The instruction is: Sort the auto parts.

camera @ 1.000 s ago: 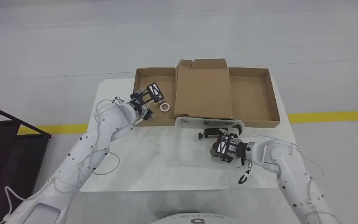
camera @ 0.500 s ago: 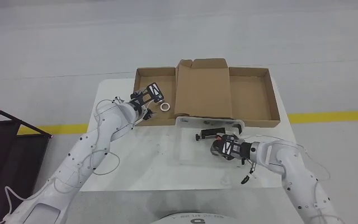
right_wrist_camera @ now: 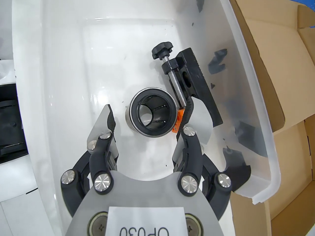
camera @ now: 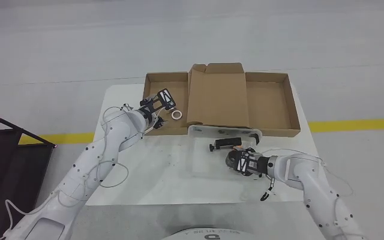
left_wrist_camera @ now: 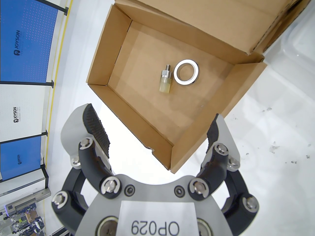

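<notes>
Inside clear bin (right_wrist_camera: 248,69): one cylindrical bearing (right_wrist_camera: 147,117), just beside a black screw clamp (right_wrist_camera: 194,82). Right gripper (right_wrist_camera: 149,110) jaws spread, one either side of the bearing. Cardboard box (left_wrist_camera: 115,50), left compartment: metal ring (left_wrist_camera: 185,82) and small fitting (left_wrist_camera: 165,81), side by side. Left gripper (left_wrist_camera: 153,119) jaws wide apart, over that compartment's near edge.

Item: my right gripper (camera: 236,161). It has drawn a little farther from the cardboard box (camera: 217,99) and turned to lie more nearly parallel with the box's front edge.
Item: my right forearm (camera: 300,171). It has swung outward and away from the box.
Item: black clamp (camera: 223,144). It slid slightly away from the box's front edge, toward the box's left end, and has lain settled since.
</notes>
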### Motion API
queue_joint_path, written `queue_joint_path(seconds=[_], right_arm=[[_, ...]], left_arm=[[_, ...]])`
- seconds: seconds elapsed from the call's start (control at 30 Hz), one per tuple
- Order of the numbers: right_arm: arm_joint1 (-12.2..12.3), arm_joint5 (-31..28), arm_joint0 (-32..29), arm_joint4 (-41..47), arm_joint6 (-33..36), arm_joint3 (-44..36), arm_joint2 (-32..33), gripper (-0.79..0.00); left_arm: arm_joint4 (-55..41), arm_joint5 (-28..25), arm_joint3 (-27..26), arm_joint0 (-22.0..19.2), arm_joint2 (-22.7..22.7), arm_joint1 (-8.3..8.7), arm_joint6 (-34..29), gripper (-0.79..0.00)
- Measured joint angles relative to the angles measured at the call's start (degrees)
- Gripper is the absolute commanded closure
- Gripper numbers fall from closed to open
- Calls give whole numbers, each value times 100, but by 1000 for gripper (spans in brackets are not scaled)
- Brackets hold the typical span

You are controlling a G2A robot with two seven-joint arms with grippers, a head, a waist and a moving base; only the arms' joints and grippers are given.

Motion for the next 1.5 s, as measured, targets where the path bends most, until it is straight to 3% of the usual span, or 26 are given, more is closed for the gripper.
queue_joint_path(seconds=[0.07,0.53,0.63,0.77,0.97,1.17,1.3,1.5], right_arm=[[-3,-17,63,-2,64,21,-96,-388],[-16,77,436,148,661,249,-541,-351],[-16,107,487,229,724,259,-584,0],[8,68,476,317,553,215,-522,0],[87,-190,306,524,-164,119,-188,0],[214,-588,66,1149,-1558,165,175,0],[491,-577,-39,1955,-2719,377,61,0],[1110,-577,281,3389,-3769,907,-389,0]], left_arm=[[0,0,0,0,0,0,0,-785],[0,0,0,0,0,0,0,-785],[0,0,0,0,0,0,0,-785],[0,0,0,0,0,0,0,-785],[0,0,0,0,0,0,0,-785],[0,0,0,0,0,0,0,-785],[0,0,0,0,0,0,0,-785],[0,0,0,0,0,0,0,-785]])
